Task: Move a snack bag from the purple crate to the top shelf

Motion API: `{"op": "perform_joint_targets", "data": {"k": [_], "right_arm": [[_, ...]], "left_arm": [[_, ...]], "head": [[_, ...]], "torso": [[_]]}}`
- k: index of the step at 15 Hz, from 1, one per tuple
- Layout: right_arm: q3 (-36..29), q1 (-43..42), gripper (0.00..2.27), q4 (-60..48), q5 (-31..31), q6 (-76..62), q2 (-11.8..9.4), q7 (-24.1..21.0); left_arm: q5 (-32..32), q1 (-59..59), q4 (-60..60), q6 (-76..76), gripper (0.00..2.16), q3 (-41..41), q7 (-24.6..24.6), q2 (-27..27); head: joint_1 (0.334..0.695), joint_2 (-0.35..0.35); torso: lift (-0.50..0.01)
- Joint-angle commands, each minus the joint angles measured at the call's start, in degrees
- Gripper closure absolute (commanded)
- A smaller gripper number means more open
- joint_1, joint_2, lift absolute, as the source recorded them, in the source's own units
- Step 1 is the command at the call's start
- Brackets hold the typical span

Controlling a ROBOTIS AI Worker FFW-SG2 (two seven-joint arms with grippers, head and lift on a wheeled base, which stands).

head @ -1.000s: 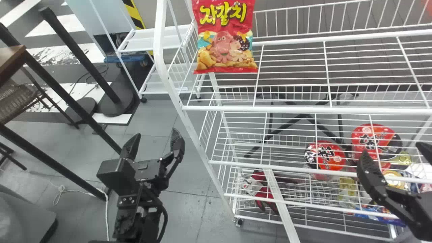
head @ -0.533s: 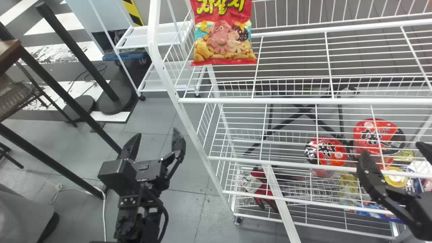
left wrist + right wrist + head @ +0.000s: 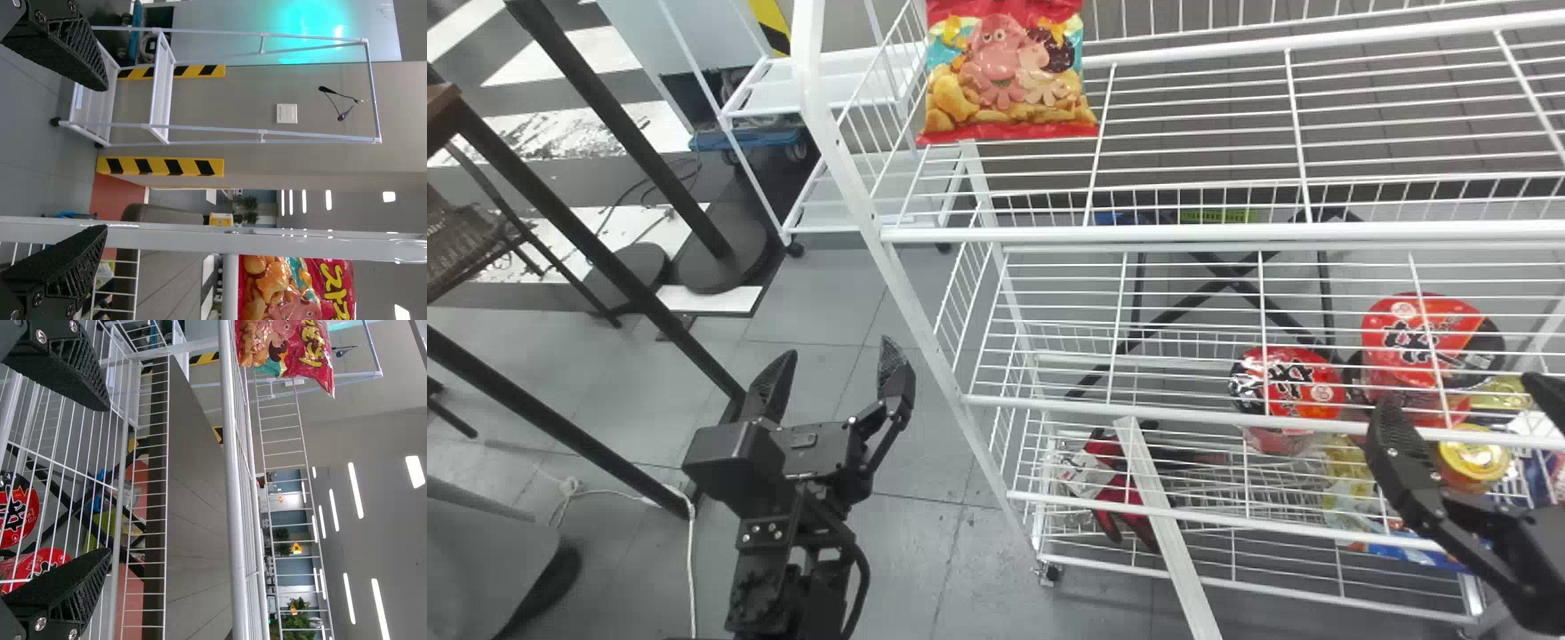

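Note:
On the left end of the white wire rack's top shelf (image 3: 1192, 233) stands a red snack bag (image 3: 1005, 76); it also shows in the left wrist view as the snack bag (image 3: 293, 290) and in the right wrist view as the snack bag (image 3: 287, 350). Left of the rack, over the floor, my left gripper (image 3: 831, 369) is open and empty; its fingers show as the left gripper (image 3: 100, 157). At the right edge, in front of the rack, my right gripper (image 3: 1463, 404) is open and empty, seen too as the right gripper (image 3: 103, 480). No purple crate is visible.
Two red noodle cups (image 3: 1288, 387) and several packages sit on lower levels at the right. A red item (image 3: 1116, 489) lies low at the left. The rack's white upright (image 3: 907, 293) stands beside my left gripper; a black-legged table (image 3: 605, 258) is farther left.
The rack and snack bag have shifted upward in the head view, and the floor and background have shifted slightly too. Both grippers keep their places and remain open.

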Motion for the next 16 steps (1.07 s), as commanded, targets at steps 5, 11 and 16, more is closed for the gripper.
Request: {"op": "perform_joint_targets", "data": {"k": [5,11,16], "right_arm": [[0.1,-0.3,0.03,0.2,0.2,0.0,0.0,-0.1],[0.1,-0.3,0.03,0.4,0.4,-0.6,0.0,-0.1],[0.2,0.0,0.03,0.3,0.5,-1.3,-0.1,-0.1]], "left_arm": [[0.0,0.0,0.1,-0.3,0.06,0.1,0.0,0.0],[0.0,0.3,0.3,-0.8,0.06,0.0,0.0,0.0],[-0.1,0.7,0.1,-1.1,0.06,0.0,0.0,0.0]], "head": [[0.695,0.290],[0.695,0.292],[0.695,0.293]], "torso": [[-0.246],[-0.271],[-0.290]]}}
